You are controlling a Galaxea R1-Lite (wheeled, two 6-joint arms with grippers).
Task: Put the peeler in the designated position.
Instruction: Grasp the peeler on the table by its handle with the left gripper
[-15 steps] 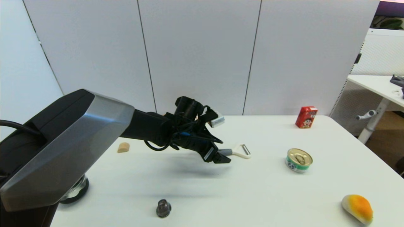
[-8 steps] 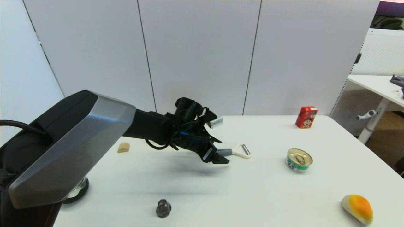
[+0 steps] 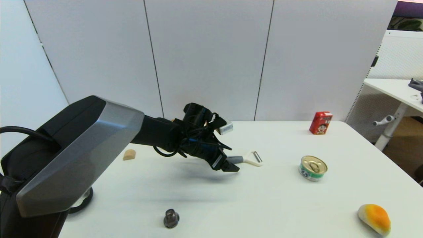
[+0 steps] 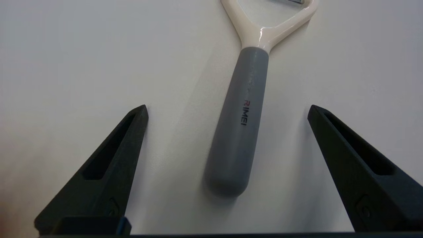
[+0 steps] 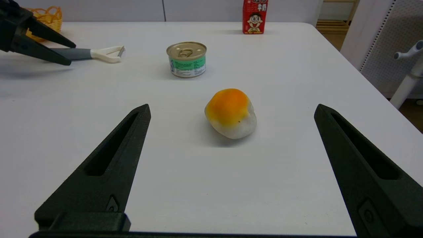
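Since a second ago the left gripper [image 3: 231, 164] has eased slightly back toward the left edge of the desk [image 3: 271, 198], while the peeler [image 3: 246, 159] has not moved: it lies flat near the desk's middle, grey handle toward the gripper and white forked head toward the right edge. The left gripper's fingers [image 4: 112, 165] are spread wide on either side of the handle's end, touching nothing. The wicker basket [image 5: 46, 16] shows only in the right wrist view, near the far edge behind the left arm and partly hidden by it. The right gripper [image 5: 231, 172] hovers with fingers spread before the near right corner, out of the head view. Counted: one peeler, one basket, one green-labelled tin can [image 3: 312, 168], one red drink carton [image 3: 320, 122] by the far right corner, one orange-and-white mango-like fruit [image 3: 374, 218], one small tan block [image 3: 129, 154], one dark knob-shaped piece [image 3: 171, 218] near the front edge.
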